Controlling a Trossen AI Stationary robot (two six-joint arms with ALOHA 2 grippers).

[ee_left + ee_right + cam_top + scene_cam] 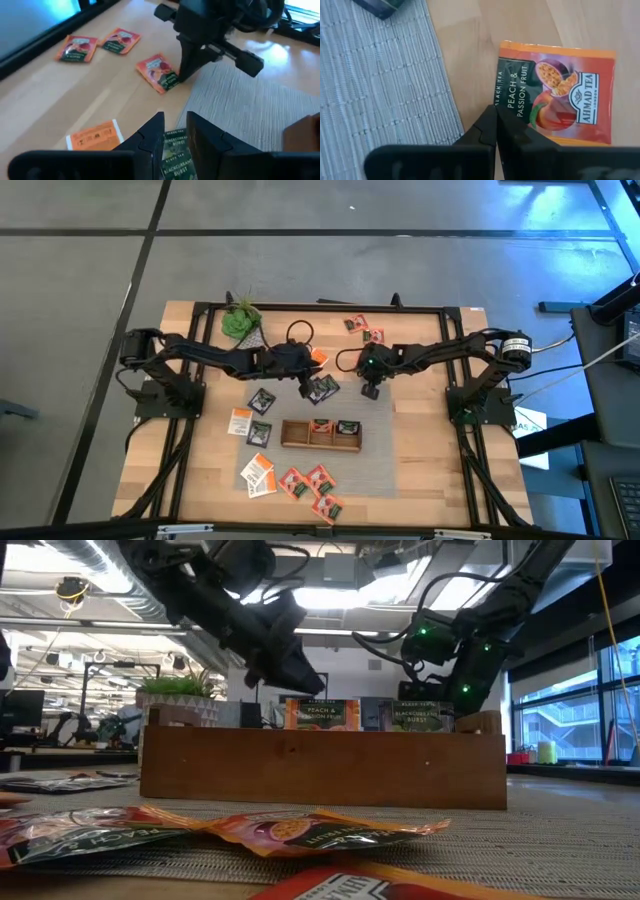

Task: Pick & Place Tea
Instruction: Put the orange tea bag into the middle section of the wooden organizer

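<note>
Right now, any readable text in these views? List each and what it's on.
"BLACK TEA / PEACH & PASSION FRUIT" and "AHMAD TEA LONDON": orange sachet at the shut right gripper.
"BLACK TEA / BLACKCURRANT BURST": dark sachets lying beyond the left gripper.
"PEACH & PASSION FRUIT": sachet standing in the tray.
"BLACKCURRANT BURST": sachet beside it in the tray.
Other sachets' print: too small or blurred to read.

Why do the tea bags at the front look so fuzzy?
In the low view the red tea bags lie right by the camera, so they blur, while the wooden tray behind is sharp and ceiling lights glare above. In the right wrist view the peach tea bag reads clearly; the right gripper is a dark blur.
</note>
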